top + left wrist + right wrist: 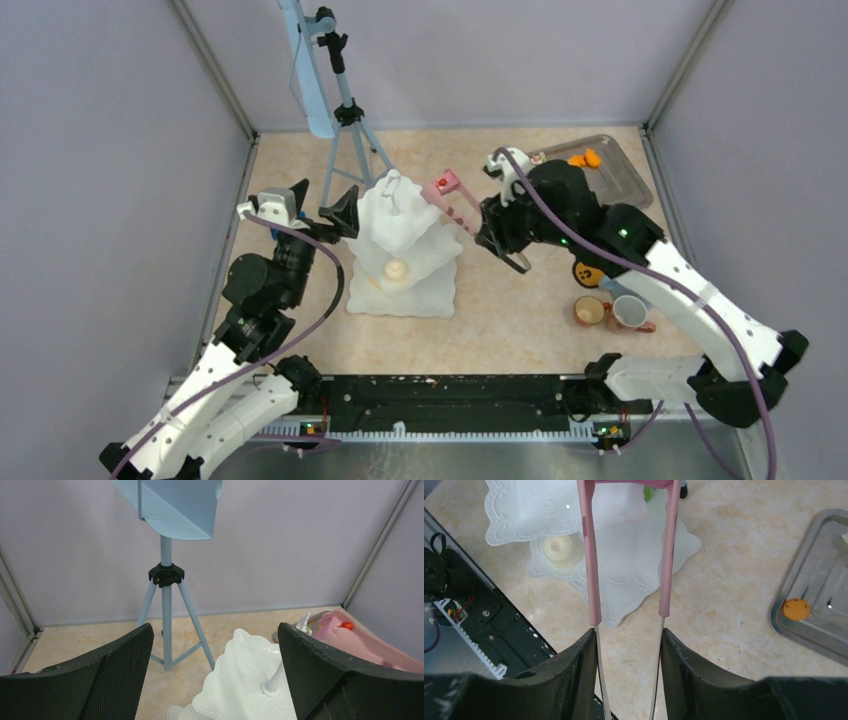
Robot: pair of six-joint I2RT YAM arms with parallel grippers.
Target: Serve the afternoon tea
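We see a round cream toy pastry [396, 270] lying on the lower tier of the white scalloped tiered stand [420, 292] in the middle of the top view. Two small orange toy pastries [585, 158] lie in the shiny metal tray [628, 178] at the upper right. The orange-brown handled mug [590, 311] and the whitish-pink handled mug [630, 312] stand upright side by side at the lower right, close under the right forearm.

The pink-sleeved metal tongs [455, 200] reach from right of centre toward the stand's top tier. A small red piece [440, 185] sits at their tip, and we cannot tell what it is. A light blue tripod [345, 120] stands behind the stand, at the upper middle of the frame.

The right gripper [487, 225] is closed narrow on the tongs' bare metal arms, one finger pressing each from outside. The right arm rises from the lower right corner and bends leftward over the tray's near end. It hides that end and part of a small orange-and-black thing [588, 274].

The left gripper [322, 207] hangs just left of the stand's top tier, jaws wide with nothing between them, facing the tripod. Its arm is folded along the left edge of the frame.
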